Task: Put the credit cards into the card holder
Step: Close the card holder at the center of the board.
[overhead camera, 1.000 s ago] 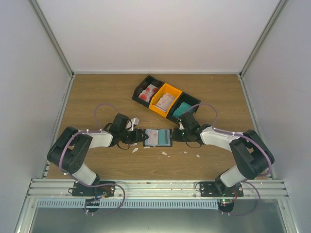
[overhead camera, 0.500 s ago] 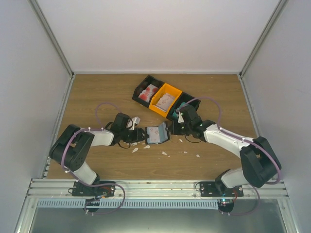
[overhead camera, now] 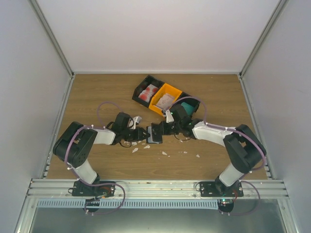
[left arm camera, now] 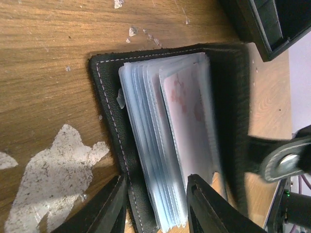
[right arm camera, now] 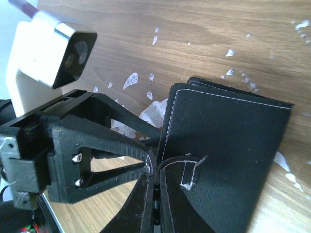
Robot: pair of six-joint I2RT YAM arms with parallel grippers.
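The black card holder [overhead camera: 154,132] lies mid-table, half folded. Its clear sleeves [left arm camera: 155,145] fan out, and a pale pink credit card [left arm camera: 187,111] sits in the top one. My left gripper [left arm camera: 155,180] straddles the lower cover and the sleeve stack, its fingers [left arm camera: 109,206] against them. My right gripper [right arm camera: 155,170] is shut on the holder's strap tab and holds the upper cover [right arm camera: 228,145] raised over the sleeves. More credit cards lie in the bins: red-and-white [overhead camera: 147,92], pale [overhead camera: 165,100] and teal [overhead camera: 192,103].
A row of three open bins, black [overhead camera: 140,88], orange [overhead camera: 171,90] and black, stands just behind the right arm. White scraps [overhead camera: 165,153] [left arm camera: 53,165] dot the wood around the holder. The enclosure walls rise at the left, right and back.
The right gripper swung left with the right cover, folding the holder from flat open to nearly closed. The left gripper's jaws narrowed around the other half.
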